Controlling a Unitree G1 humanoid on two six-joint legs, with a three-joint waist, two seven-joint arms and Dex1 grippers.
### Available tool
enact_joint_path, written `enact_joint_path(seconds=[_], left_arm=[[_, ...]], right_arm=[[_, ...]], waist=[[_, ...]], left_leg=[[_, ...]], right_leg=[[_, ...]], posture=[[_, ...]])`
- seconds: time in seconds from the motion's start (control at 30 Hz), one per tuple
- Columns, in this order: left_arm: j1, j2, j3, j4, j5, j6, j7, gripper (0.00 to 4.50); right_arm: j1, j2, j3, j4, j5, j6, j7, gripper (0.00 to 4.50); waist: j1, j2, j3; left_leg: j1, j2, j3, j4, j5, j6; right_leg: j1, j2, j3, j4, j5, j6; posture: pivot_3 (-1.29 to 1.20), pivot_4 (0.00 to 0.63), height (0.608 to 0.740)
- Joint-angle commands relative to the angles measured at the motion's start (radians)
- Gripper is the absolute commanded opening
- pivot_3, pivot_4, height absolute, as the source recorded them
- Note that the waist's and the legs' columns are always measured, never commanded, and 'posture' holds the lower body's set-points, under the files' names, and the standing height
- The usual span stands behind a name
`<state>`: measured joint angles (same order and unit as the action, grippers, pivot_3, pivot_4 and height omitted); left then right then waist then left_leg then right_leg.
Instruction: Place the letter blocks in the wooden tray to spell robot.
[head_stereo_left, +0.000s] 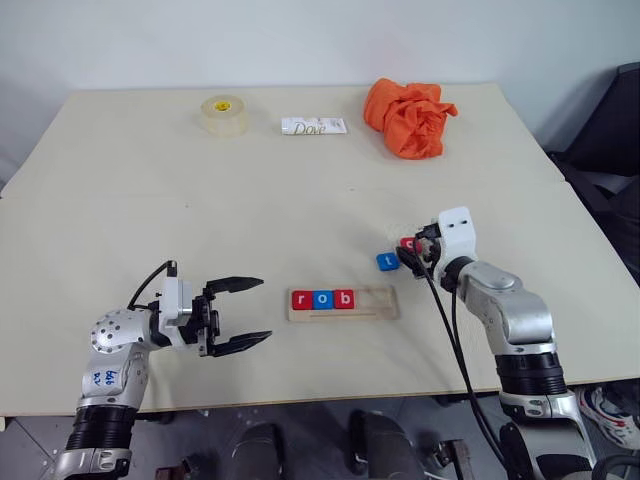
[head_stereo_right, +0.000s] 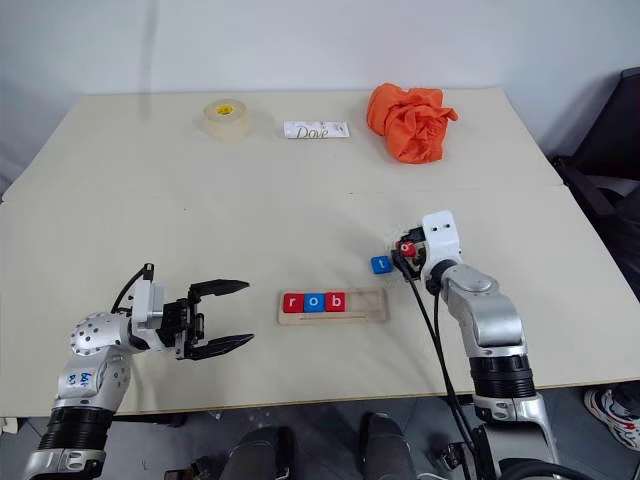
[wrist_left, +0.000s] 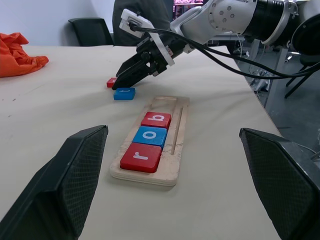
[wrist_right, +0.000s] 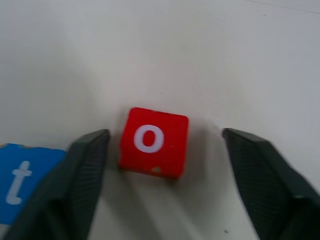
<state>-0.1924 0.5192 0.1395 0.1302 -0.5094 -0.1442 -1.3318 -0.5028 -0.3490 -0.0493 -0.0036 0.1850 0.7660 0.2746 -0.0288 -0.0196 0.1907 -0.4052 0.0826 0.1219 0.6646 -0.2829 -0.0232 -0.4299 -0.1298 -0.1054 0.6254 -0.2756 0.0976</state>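
Here the wooden tray (head_stereo_left: 343, 303) is filled with r, o, b from its 9 o'clock end. The red o block (wrist_right: 153, 141) lies on the tabletop (head_stereo_left: 200, 200) at the tray's 1 o'clock, bracketed but ungripped by the right hand (wrist_right: 165, 145), presumably for picking. The blue t block (head_stereo_left: 387, 261) lies beside it. The left hand (head_stereo_left: 243, 314) is held wide, empty.

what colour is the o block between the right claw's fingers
Red, with a white lowercase o. It shows best in the right wrist view.

Five letter blocks (head_stereo_left: 322, 299), one wooden tray (head_stereo_left: 385, 312)
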Motion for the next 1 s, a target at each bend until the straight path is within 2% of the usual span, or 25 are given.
enact_joint_path(seconds=[0.03,0.13,0.17,0.33,0.53,0.87,0.93,1.0], left_arm=[[-0.007,-0.001,0.004,-0.009,-0.017,-0.017,-0.008,4.50],[-0.013,0.001,0.003,0.003,-0.019,-0.018,-0.020,4.50],[-0.016,0.004,0.002,0.008,-0.020,-0.016,-0.029,4.50],[-0.038,0.024,0.007,0.044,-0.020,-0.015,-0.075,4.50],[-0.078,0.040,0.009,0.089,-0.020,-0.010,-0.115,4.50],[-0.123,0.026,-0.011,0.127,-0.010,-0.007,-0.137,4.50],[-0.125,0.026,-0.011,0.128,-0.011,-0.006,-0.139,4.50],[-0.125,0.026,-0.010,0.129,-0.011,-0.006,-0.140,4.50]], right_arm=[[0.009,0.004,-0.011,-0.039,-0.008,0.004,-0.019,2.57],[0.012,0.010,-0.022,-0.065,-0.001,0.019,-0.033,1.52],[0.017,0.016,-0.038,-0.095,0.005,0.033,-0.049,1.45],[0.075,0.051,-0.104,-0.284,0.022,0.121,-0.124,1.46],[0.269,0.100,-0.131,-0.630,0.037,0.353,-0.191,1.46],[0.340,0.166,-0.143,-0.698,0.062,0.453,-0.193,1.46],[0.343,0.170,-0.142,-0.703,0.065,0.457,-0.190,2.21],[0.344,0.166,-0.140,-0.708,0.066,0.453,-0.187,2.76]], waist=[[0.000,0.000,0.000],[0.000,0.000,0.000],[0.001,0.000,0.000],[0.001,0.000,0.000],[0.003,0.000,0.000],[0.001,0.000,0.000],[0.000,0.000,0.000],[0.000,0.000,0.000]], left_leg=[[0.000,0.000,0.000,0.000,0.000,0.000],[0.000,0.000,0.000,0.000,0.000,0.000],[0.000,0.000,0.000,0.000,0.000,0.000],[-0.001,0.000,0.000,0.000,0.000,0.000],[-0.001,0.000,-0.002,-0.002,0.000,0.000],[0.000,0.000,-0.002,-0.002,-0.001,0.000],[0.000,0.000,-0.001,-0.002,-0.001,0.000],[-0.001,0.000,-0.001,-0.002,-0.001,0.000]], right_leg=[[0.000,0.000,0.000,0.000,0.000,0.000],[0.000,0.000,0.000,0.000,0.000,0.000],[0.000,0.000,0.000,0.000,0.000,0.000],[0.000,0.000,0.000,-0.001,0.000,0.000],[0.000,0.001,-0.001,-0.002,-0.001,-0.001],[0.000,0.001,-0.001,-0.002,-0.001,-0.001],[0.000,0.000,-0.001,-0.002,-0.001,-0.001],[0.000,0.001,-0.001,-0.002,-0.001,-0.001]], posture=[[0.00,0.150,0.740],[0.00,0.150,0.740],[0.00,0.150,0.740],[0.00,0.150,0.740],[0.00,0.150,0.740],[0.00,0.150,0.740],[0.00,0.150,0.740],[0.00,0.150,0.740]])
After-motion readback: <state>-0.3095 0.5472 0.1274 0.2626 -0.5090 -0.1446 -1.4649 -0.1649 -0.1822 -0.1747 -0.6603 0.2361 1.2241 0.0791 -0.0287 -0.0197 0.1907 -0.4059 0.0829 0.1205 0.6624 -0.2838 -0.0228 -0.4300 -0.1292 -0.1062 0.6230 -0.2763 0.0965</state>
